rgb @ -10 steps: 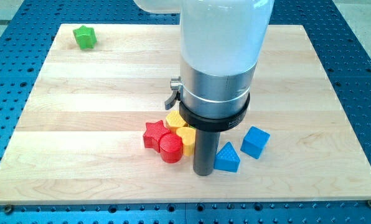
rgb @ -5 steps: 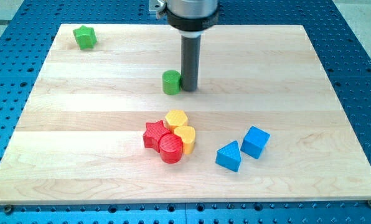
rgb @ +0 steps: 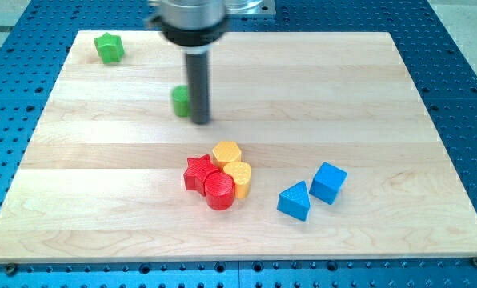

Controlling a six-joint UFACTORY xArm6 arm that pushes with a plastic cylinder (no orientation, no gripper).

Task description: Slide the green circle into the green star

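The green circle [rgb: 180,101] stands on the wooden board [rgb: 382,112], left of centre in the upper half. My dark rod comes down just to its right, and my tip [rgb: 200,120] touches or nearly touches the circle's right side, hiding part of it. The green star [rgb: 109,48] sits near the board's top left corner, well up and left of the circle.
A cluster lies below the centre: a red star [rgb: 197,174], a red circle [rgb: 219,191], a yellow hexagon [rgb: 226,154] and a yellow heart [rgb: 239,178]. A blue triangle [rgb: 294,201] and a blue cube [rgb: 328,182] lie to their right.
My tip moved up from beside the blue triangle to the green circle's right side, then pushed the circle left and slightly up. The other blocks have not moved.
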